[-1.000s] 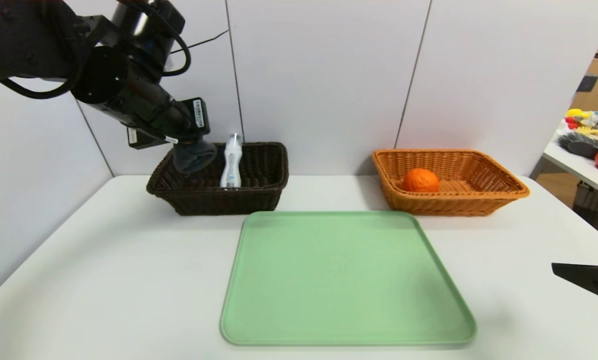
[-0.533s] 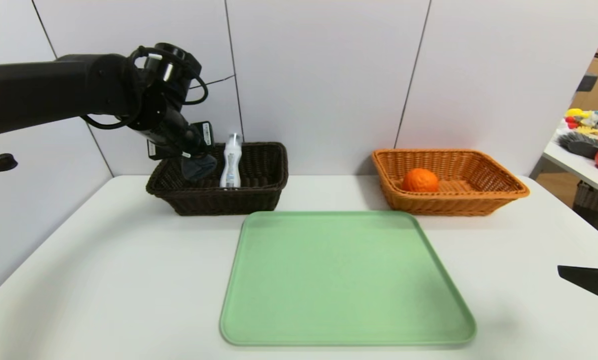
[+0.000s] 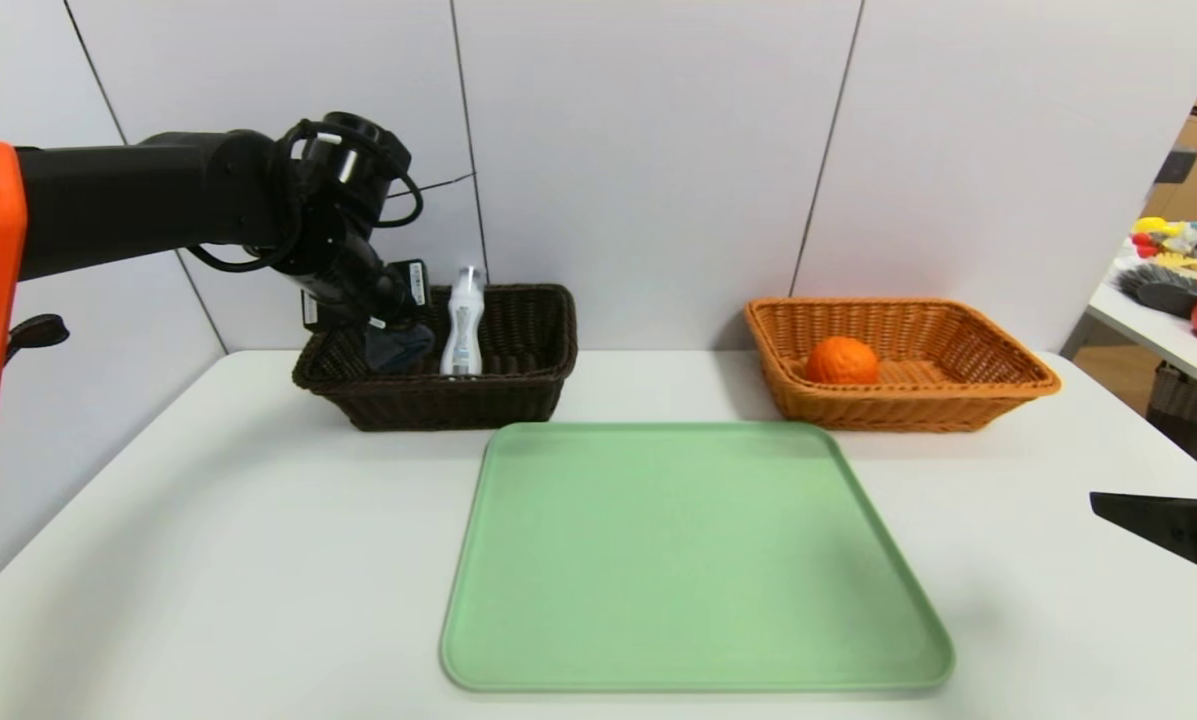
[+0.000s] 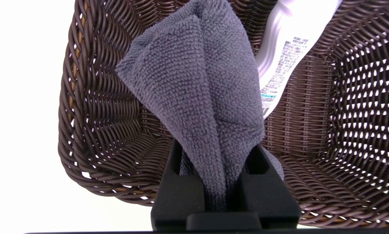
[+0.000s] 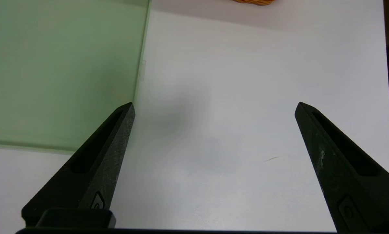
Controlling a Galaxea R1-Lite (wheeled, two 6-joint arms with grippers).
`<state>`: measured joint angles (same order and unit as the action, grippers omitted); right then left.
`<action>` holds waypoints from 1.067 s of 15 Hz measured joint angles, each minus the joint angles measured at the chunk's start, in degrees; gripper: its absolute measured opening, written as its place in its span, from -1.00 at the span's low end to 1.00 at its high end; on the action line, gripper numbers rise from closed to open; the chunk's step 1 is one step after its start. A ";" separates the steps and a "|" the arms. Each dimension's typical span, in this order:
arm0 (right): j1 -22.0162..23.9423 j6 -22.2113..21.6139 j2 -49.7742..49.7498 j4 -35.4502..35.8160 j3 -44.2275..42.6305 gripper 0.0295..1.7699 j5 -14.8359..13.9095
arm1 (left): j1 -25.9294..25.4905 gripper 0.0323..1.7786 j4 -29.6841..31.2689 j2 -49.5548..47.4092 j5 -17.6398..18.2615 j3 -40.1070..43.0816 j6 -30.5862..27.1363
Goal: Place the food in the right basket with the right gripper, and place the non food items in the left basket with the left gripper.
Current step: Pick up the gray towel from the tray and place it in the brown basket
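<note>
The left gripper [image 4: 218,182] has its jaws pressed together on the dark grey-blue cloth [image 4: 197,94], pinching one end so the rest of the roll fans out ahead of the fingertips. In the head view the cloth [image 3: 398,347] sits at about ten o'clock from the tray [image 3: 693,560], low inside the left basket [image 3: 458,395], near that basket's nine o'clock wall. The white bottle [image 3: 463,320] stands upright just beside it, on its three o'clock side.

The relation that matters now: the cloth's long axis runs straight out from the jaws toward the basket's far wall, and in the left wrist view wicker shows all around it. So the cloth looks to be within the rim, and letting go should drop it onto the basket floor rather than over the edge. The close neighbour is the bottle; a sideways swing on the way out could tip it.

The orange fruit [image 3: 842,361] already lies in the right basket [image 3: 958,400], at one o'clock from the tray. The right gripper [image 5: 213,105] hangs over bare table [image 3: 208,550] at the tray's three o'clock, jaws spread wide and empty; the left arm is plainly the nearer one for this last step
</note>
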<state>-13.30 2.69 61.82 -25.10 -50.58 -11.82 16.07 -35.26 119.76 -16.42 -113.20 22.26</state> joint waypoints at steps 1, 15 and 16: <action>-0.34 0.46 0.24 0.00 0.23 0.92 0.04 | 0.00 -0.73 0.01 0.09 -0.02 0.00 -0.52; -0.48 0.50 0.22 -0.12 0.56 0.92 1.16 | -0.74 -0.73 3.10 5.99 -0.26 0.00 -0.60; -0.43 0.52 0.17 -0.15 0.59 0.92 1.17 | -1.00 -0.73 3.49 6.60 -0.24 0.00 -0.62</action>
<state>-13.73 3.22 61.99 -25.25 -49.99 -10.65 15.07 -31.77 126.36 -16.66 -113.20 21.64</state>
